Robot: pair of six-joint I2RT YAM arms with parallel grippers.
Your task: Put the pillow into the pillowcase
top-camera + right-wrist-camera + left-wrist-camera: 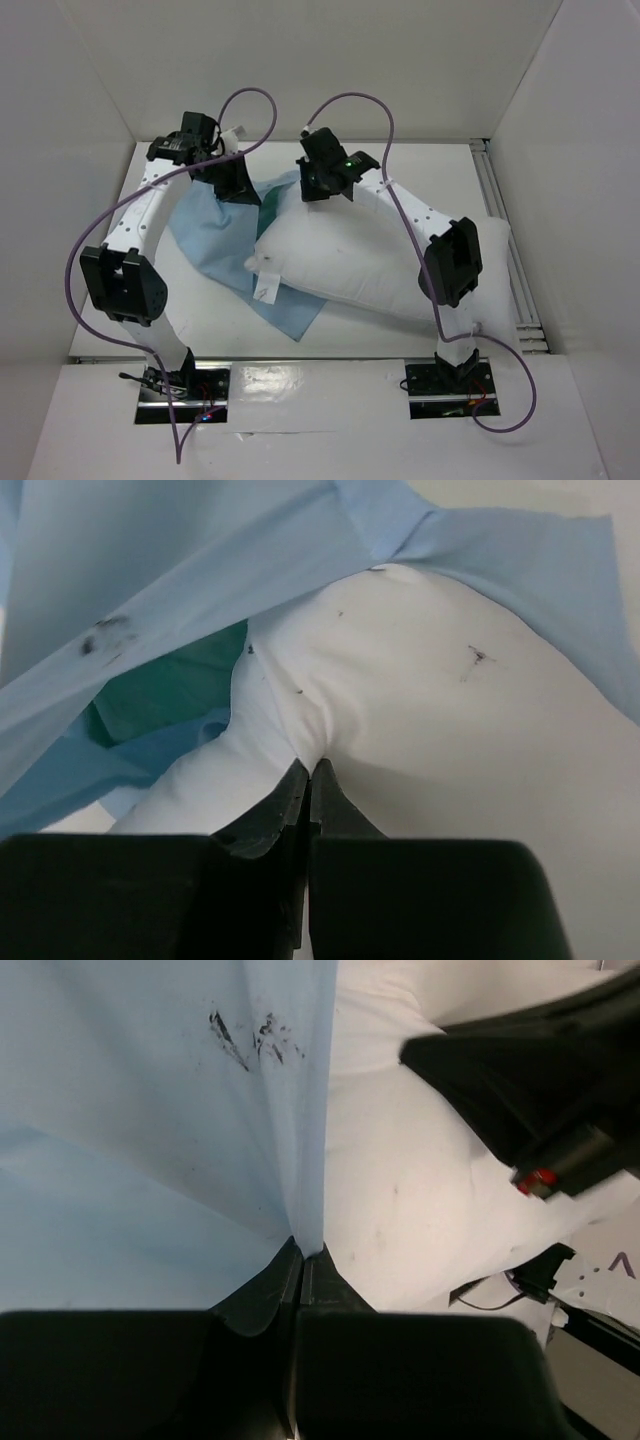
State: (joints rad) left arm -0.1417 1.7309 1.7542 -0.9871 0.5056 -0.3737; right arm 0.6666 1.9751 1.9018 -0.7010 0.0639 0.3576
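Left gripper (300, 1258) pinching limp blue pillowcase (140, 1160), plump white pillow (370, 255)

The pillow (380, 265) is plain white, with a few small dark specks. The pillowcase (212, 238), partly under the pillow, is light blue with some black smudges, and its other face near the pillow is sea-green.
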